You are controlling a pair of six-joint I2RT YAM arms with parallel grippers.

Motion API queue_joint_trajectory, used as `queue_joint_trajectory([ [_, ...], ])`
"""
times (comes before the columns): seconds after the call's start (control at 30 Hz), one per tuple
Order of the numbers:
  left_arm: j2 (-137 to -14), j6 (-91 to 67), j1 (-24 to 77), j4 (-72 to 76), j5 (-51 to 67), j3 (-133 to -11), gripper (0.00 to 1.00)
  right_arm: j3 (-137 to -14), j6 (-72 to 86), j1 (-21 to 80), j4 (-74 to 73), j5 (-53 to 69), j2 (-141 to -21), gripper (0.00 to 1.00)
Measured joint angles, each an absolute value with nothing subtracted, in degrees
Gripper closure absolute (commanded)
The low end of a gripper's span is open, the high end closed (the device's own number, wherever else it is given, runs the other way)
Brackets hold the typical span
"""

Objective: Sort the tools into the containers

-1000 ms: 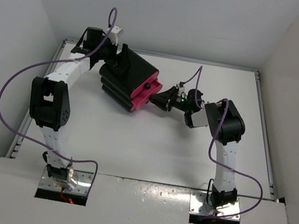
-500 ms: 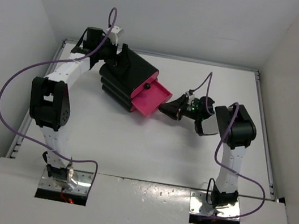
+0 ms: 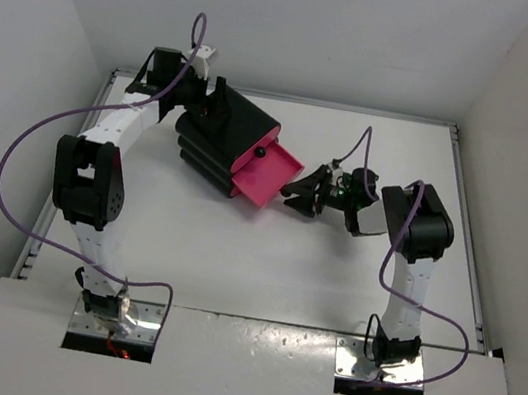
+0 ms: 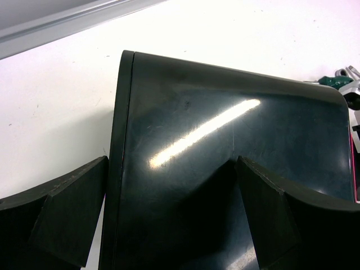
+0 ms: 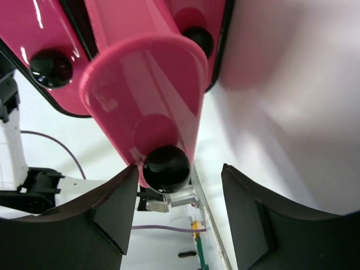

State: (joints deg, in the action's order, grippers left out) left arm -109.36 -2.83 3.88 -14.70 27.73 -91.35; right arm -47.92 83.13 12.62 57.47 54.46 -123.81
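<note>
Cabinet [image 4: 225, 140] partly beyond lower edge

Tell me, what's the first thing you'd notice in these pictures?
The bright pink drawer sticking out of the big black cabinet, toward the far left of the table. Right in front of it, the right gripper is open, with the drawer's round black knob between its fingers. The left gripper sits at the cabinet's back.
</note>
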Motion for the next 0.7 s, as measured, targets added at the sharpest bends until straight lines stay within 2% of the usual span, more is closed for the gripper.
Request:
queue_joint_trajectory([
  [0.17,-109.4,-2.9,3.88,-14.7,27.73,-91.39,0.01,-46.35,75.64,11.0,47.92,54.46,-118.98,0.38],
  [0.43,-109.4,-3.09,3.9,-14.68,27.68,-91.42,0.01,-46.04,55.33,1.37,23.27,54.41,-99.96,0.38],
  [0.57,-109.38,-3.18,3.97,-14.63,27.46,-91.42,0.01,-52.25,37.04,-0.99,3.53,45.23,-95.81,0.42],
  [0.6,-109.38,-3.29,4.03,-14.61,27.35,-91.42,0.01,-54.06,32.71,-1.02,-0.38,41.69,-95.37,0.45],
  [0.7,-109.38,-3.55,4.19,-14.5,26.81,-91.42,0.01,-56.88,22.26,-0.99,-7.46,32.05,-93.84,0.48],
])
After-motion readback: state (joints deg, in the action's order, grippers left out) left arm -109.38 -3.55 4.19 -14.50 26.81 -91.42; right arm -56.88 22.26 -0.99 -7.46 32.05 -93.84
